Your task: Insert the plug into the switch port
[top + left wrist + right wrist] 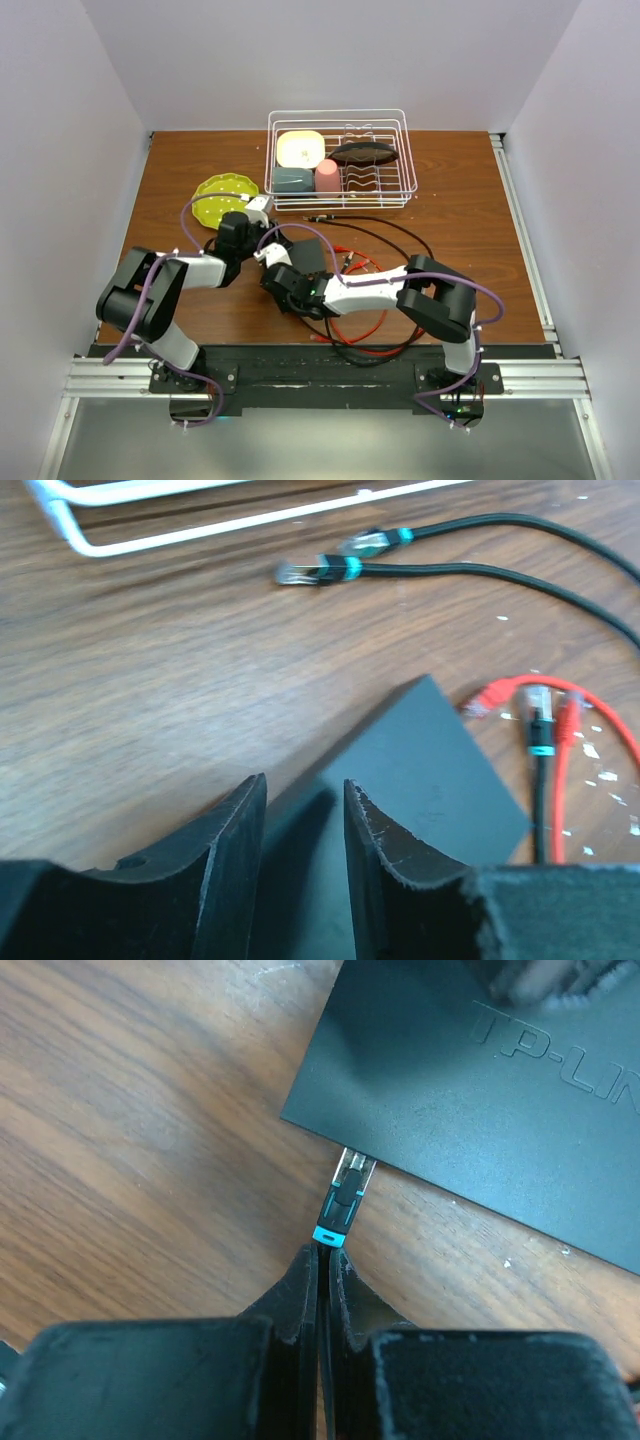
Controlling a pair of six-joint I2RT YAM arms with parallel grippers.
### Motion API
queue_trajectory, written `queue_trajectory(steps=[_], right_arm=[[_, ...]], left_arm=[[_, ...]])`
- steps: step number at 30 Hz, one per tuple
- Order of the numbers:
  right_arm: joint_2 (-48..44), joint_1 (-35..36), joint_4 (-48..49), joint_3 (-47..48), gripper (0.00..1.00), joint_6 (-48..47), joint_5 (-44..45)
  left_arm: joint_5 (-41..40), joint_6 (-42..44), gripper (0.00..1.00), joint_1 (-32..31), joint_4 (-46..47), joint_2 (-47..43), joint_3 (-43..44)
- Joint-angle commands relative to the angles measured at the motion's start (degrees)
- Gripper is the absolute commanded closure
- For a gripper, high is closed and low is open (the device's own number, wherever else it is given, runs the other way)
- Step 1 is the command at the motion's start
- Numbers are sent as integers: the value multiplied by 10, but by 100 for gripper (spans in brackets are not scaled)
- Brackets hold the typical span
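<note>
The switch (308, 252) is a flat matte-black box lying on the wooden table; its top bears pale lettering (470, 1070). My right gripper (323, 1255) is shut on a black cable just behind the plug (340, 1200), a black connector with a teal band. The plug's clear tip touches the switch's near edge; how deep it sits is hidden. My left gripper (300, 810) hovers over the far end of the switch (430, 770), its jaws partly closed with nothing between them. From above, both grippers (262, 245) (278, 283) flank the switch.
A white wire rack (340, 160) with dishes stands at the back, a green plate (222, 195) to its left. Loose black cable plugs (320, 572) lie near the rack. A red cable (360, 325) and black cables (385, 228) loop right of the switch.
</note>
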Motion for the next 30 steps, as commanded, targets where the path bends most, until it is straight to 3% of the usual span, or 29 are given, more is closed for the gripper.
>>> queue_trajectory(steps=[1,5,13,16,22,30], right_arm=[[-39,-27,141,-20,100,13,59],[-61,-25,137,-38,100,24,58],[-81,-22,149,-75,82,37,43],[-83,-22,157,-80,80,39,32],[-88,-18,151,-86,73,37,15],[-140,-18,150,-122,48,42,21]], left_arm=[[65,-32,68,-36,-134,-13,-31],[26,-39,68,-36,-154,-46,-31],[-75,-48,58,-35,-190,-114,-19],[-97,-48,50,-35,-203,-131,-11],[-142,-35,24,-35,-253,-165,27],[-214,-21,5,-34,-345,-257,92]])
